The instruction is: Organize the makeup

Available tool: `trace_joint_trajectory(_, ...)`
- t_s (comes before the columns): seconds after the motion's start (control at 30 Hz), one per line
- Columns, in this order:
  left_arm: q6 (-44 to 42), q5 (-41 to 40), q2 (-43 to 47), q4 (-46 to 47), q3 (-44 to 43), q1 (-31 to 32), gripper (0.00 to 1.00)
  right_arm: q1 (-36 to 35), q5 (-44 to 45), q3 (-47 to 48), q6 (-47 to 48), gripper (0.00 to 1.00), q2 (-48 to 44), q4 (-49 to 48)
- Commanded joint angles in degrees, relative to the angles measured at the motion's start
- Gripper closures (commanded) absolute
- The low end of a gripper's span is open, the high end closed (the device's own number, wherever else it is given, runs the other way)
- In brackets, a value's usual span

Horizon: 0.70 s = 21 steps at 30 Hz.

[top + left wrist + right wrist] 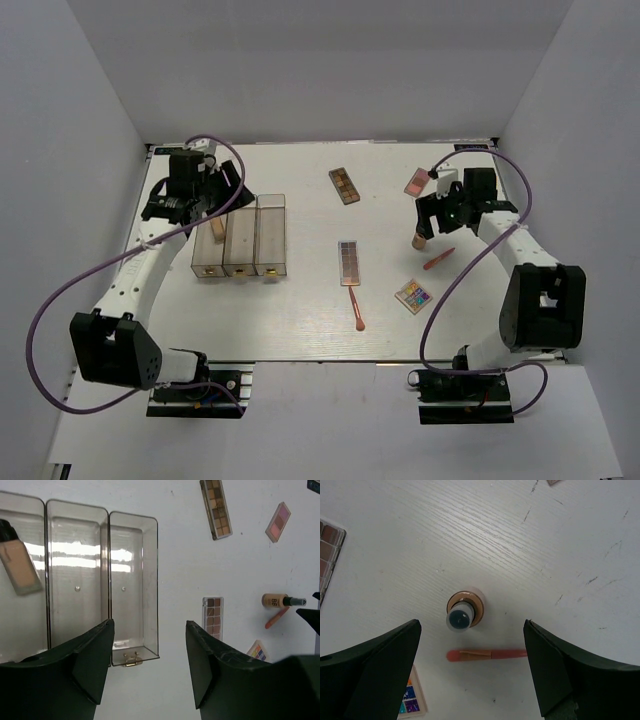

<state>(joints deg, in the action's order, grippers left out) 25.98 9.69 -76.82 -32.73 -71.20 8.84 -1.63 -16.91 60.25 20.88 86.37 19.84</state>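
One beige foundation bottle (17, 562) lies in the left compartment of the clear organizer (270, 262). The second foundation bottle (465, 611) stands upright below my open right gripper (472, 670), a coral applicator (487, 654) just beside it. The brown palette (345, 185), pink compact (417, 181), mauve palette (348, 262), multicolour palette (413, 296) and the other applicator (357, 308) lie loose on the table. My left gripper (150, 665) is open and empty above the organizer's far end (228, 192).
The organizer's middle compartment (77, 575) and right compartment (131, 580) hold nothing. White walls (90, 110) enclose the table on three sides. Purple cables loop from both arms.
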Motion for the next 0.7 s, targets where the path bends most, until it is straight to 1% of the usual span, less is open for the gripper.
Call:
trace_joint_trajectory(0.0,1.79,2.87,3.77,0.12,3.08,0.56,0.31,-0.39,-0.76,3.73,-1.72,0.11,2.47,1.26)
trace_joint_trajectory(0.1,3.29,2.96,5.44,0.74,5.36,0.56,0.3,-0.39,-0.32,4.88,-2.08,0.11,5.2,1.96)
trace_joint_trajectory(0.23,3.99,2.7,6.41,0.57,5.98,1.09,0.29,-1.36,0.47,4.71,-2.34,0.19,7.23,1.17)
trace_joint_trajectory(0.27,4.08,2.53,6.5,0.39,5.81,1.09,0.29,-1.53,0.91,4.62,-2.17,0.23,7.58,1.0)
trace_joint_trajectory(0.43,4.08,1.91,6.77,-0.49,4.67,1.62,0.28,-3.03,2.4,4.61,-1.37,0.25,9.87,1.35)
trace_joint_trajectory(0.53,4.34,1.82,7.12,-0.67,4.32,1.62,0.28,-3.73,3.02,4.0,-1.11,0.28,10.31,1.09)
trace_joint_trajectory(0.63,4.7,1.73,7.29,-0.58,4.05,1.62,0.28,-4.26,3.89,3.74,-1.02,0.34,10.84,0.82)
trace_joint_trajectory(0.67,4.78,1.65,7.29,-0.67,3.96,1.62,0.28,-4.52,4.16,3.91,-1.02,0.37,11.27,0.82)
